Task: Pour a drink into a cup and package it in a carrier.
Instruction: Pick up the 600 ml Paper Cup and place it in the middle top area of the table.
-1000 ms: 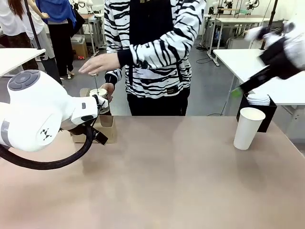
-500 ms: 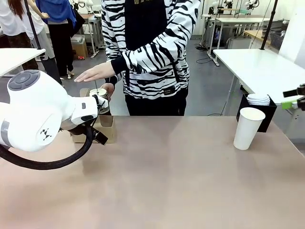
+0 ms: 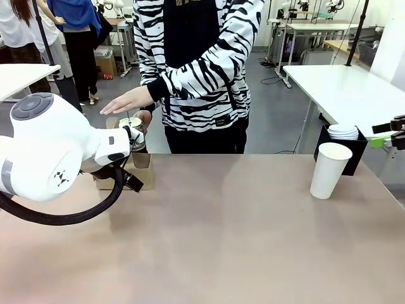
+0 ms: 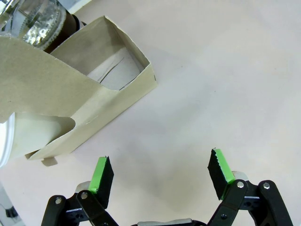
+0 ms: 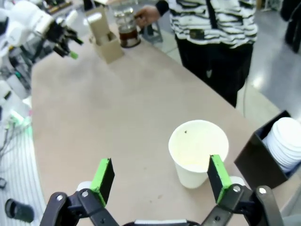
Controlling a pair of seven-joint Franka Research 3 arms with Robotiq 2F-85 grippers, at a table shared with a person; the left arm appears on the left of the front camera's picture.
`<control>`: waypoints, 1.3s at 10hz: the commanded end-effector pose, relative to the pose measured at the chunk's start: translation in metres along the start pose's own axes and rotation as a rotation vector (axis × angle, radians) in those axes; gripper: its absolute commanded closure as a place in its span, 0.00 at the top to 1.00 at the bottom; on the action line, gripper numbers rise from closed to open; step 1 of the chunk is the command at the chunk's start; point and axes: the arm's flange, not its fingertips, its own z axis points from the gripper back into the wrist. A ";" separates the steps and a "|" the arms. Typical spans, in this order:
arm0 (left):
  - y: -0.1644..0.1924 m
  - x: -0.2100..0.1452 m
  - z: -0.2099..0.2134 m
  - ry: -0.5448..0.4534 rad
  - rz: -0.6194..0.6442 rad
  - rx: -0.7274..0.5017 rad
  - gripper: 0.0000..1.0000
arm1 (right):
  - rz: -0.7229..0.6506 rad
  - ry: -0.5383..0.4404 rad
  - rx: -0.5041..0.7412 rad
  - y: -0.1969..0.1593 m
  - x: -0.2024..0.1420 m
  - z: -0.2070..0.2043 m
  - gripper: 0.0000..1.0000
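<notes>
The counter (image 3: 221,234) is a matte, pinkish-brown sheet. On its right side, toward the far edge, stands the cup (image 3: 330,170), tall, of plain white paper, tapering downward, its mouth open and its rim rolled. Just behind it is a square black holder (image 3: 347,152) with a stack of white plastic lids (image 3: 343,132).

The right hand (image 3: 383,134) hangs at the far right edge, above and to the right of the cup and apart from it. In the right wrist view this hand (image 5: 160,165) has its green-padded fingers spread wide with nothing between them, and the cup (image 5: 195,155) sits lower down on the counter.

At the far left is the carrier (image 3: 142,171), a low box of dull brown cardboard with a thin upright tab. The left wrist view shows the carrier (image 4: 70,94) with sharp folded corners and a slit in its pale floor. The left hand (image 4: 161,162) is near it, just off its side wall, jaws wide apart and holding nothing.

Behind the carrier is a clear glass jug (image 5: 127,30) in a metal frame, with the drink (image 5: 128,38) dark amber in its lower part. One of the person's hands (image 3: 144,119) is at the jug, and the other (image 3: 126,101) is held flat above it.
</notes>
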 end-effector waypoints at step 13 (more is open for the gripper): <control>0.000 0.000 0.000 -0.001 0.000 -0.001 1.00 | 0.088 -0.534 0.075 -0.101 -0.192 -0.103 1.00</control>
